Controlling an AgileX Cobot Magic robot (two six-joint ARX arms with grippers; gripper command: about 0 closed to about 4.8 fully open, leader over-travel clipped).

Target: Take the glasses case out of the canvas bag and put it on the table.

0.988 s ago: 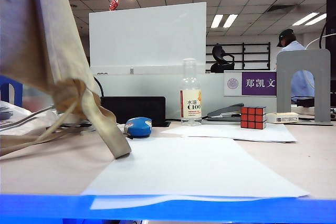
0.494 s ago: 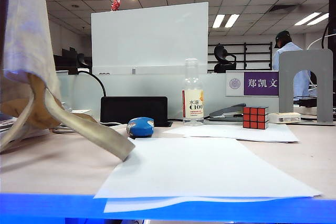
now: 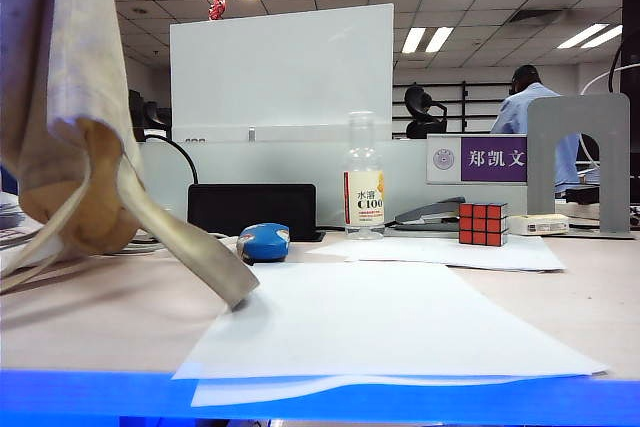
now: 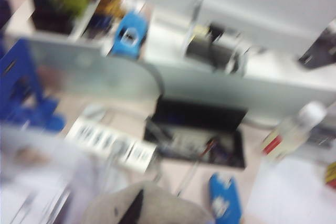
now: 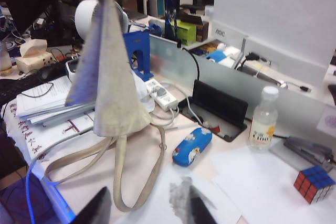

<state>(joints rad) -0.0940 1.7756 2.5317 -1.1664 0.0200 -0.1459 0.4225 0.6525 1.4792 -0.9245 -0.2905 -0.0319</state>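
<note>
The glasses case point(image 3: 264, 242), a small blue oval, lies on the counter point(image 3: 90, 322) at mid-depth, just left of the white paper sheets point(image 3: 390, 322) and in front of the black tray point(image 3: 253, 209); the right wrist view shows it point(image 5: 192, 146) clear of the canvas bag point(image 5: 107, 72). It lies in the same spot as a second ago, so it appears to be already out of the bag and set down. The bag point(image 3: 65, 107) hangs on the left of the exterior view, raised off the counter, mouth downward, its long straps point(image 3: 185, 247) trailing to the surface. Over the last second the hanging cloth has swung and climbed a little, and its knotted lower bulge has loosened into an open fold. The left gripper itself shows dark at the top left of the right wrist view, at the top of the bag; its own blurred wrist picture shows a black fingertip and a hump of beige cloth point(image 4: 147, 205) at the near edge, with the case point(image 4: 224, 199) beyond. Its jaws are closed, apparently pinching the bag fabric. The right gripper point(image 5: 144, 208) hovers above the paper, to the near right of the case, jaws partly open around nothing. Judged from this layout, the task's aim looks met; only lowering the bag seems to remain.
</note>
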